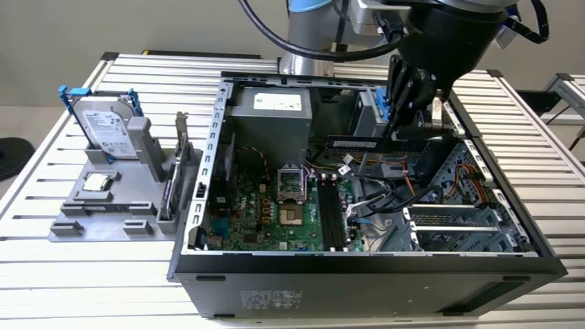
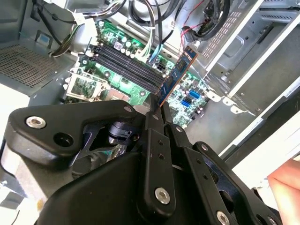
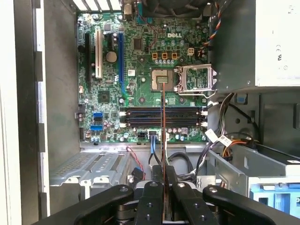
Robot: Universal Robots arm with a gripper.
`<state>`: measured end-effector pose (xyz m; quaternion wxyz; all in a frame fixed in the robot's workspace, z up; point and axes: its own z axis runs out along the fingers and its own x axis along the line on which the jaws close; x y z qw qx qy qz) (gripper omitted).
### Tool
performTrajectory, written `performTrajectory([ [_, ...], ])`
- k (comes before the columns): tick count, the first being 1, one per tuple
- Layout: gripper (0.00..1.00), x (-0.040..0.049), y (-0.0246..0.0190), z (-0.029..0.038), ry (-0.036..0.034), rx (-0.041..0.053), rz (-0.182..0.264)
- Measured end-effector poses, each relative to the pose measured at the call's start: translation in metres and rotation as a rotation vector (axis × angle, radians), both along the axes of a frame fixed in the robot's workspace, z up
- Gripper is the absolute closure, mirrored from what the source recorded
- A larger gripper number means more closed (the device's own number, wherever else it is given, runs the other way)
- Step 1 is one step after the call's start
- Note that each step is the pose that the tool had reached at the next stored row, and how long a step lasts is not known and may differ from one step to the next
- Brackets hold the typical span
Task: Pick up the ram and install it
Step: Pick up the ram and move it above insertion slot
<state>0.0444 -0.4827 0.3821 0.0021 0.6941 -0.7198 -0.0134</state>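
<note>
My gripper is shut on the ram, a long dark stick with a pale label strip, held level above the right half of the open computer case. In the second wrist view the ram sticks out from the black fingertips over the green motherboard. The first wrist view has the ram edge-on as a thin line running from the gripper across the black memory slots. Those slots lie well below the ram, apart from it.
The open case holds a power supply, loose cables, a drive cage and an open processor socket. On the exterior view's left a grey holder carries a hard drive and a processor chip. A person's hand is nearby.
</note>
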Motion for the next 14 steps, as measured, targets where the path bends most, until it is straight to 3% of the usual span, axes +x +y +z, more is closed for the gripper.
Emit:
performTrajectory([
  [14, 1.00, 0.0000, 0.0150, 0.0000, 0.0000, 0.0000, 0.000],
])
